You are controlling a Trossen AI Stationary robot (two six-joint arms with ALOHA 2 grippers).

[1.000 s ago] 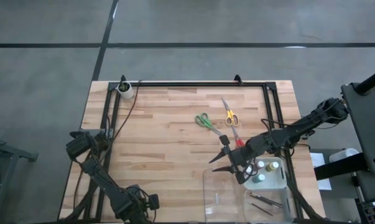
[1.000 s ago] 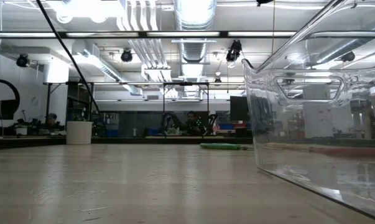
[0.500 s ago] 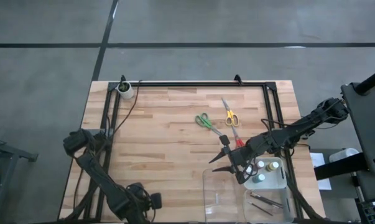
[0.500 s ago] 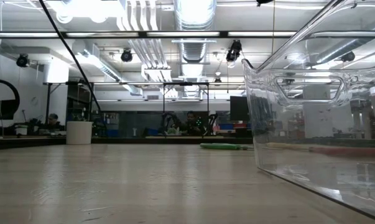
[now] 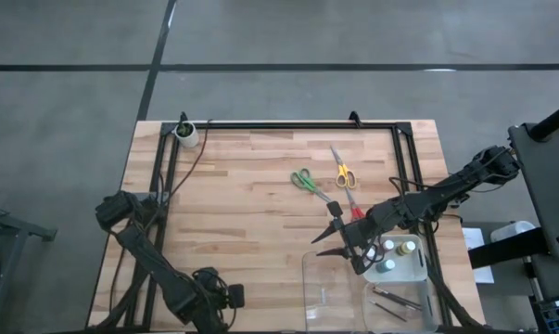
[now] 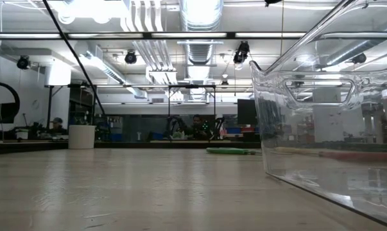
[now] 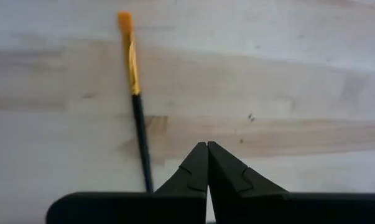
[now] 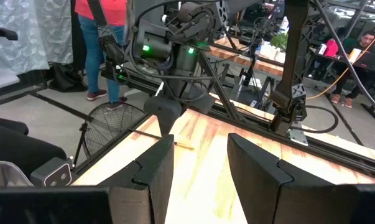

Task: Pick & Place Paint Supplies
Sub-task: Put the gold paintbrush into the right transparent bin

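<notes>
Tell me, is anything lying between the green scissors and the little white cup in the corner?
Yes, a dark cable. In the high view, only that and bare wooden table lie between the green scissors and the white cup.

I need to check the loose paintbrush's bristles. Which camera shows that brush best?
The left wrist view: the paintbrush lies flat on the wood, orange bristles, gold ferrule and dark handle plain, beside the shut left gripper. The right wrist view shows it as a distant thin stick. The high and low views do not show it.
</notes>
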